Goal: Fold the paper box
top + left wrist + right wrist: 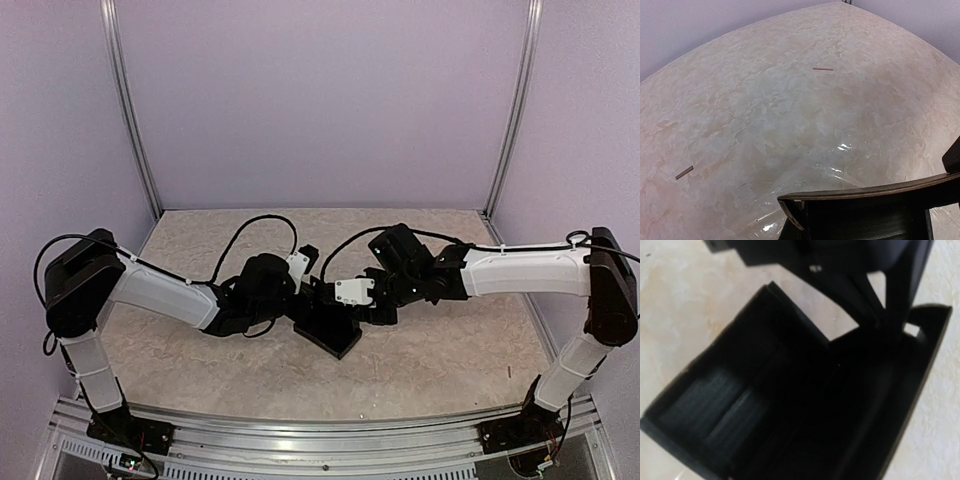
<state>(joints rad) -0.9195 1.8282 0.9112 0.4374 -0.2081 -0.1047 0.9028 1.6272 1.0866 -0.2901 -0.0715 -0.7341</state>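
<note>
Looking down from above, both arms stretch inward and meet over the middle of the table (pixel 200 350). The paper box (pixel 335 338) lies right at their tips, just beyond the left pincer (pixel 303 297) and directly beneath the right pincer (pixel 348 305). Both are black against black card, so I cannot tell how wide either stands, or whether either has hold of a flap. A black cable (pixel 262 228) loops up behind the left pincer, and the two wrists sit very near each other. That crowding is what I'd watch most.

The left wrist camera looks out over the paper box (pixel 865 210), whose curved upper edge sits close under that pincer with bare table beyond. Two wooden slivers (pixel 823 68) lie ahead of it, the second (pixel 684 172) off to one side. Both are well apart from the card and out of the way. The fingers themselves don't show clearly here.

The right wrist camera has the paper box (pixel 740 405) immediately below the pincer. It looks like a shallow open tray with its side walls raised, and dark gear crosses over its far end. The picture is blurred, so I cannot tell what that gear grips.

To my eye the walls are up and a flap or end wall is being worked. One pincer should pin the base flat while the other presses along the crease, slowly, since thin card buckles easily, and the tips should stay clear of each other
</note>
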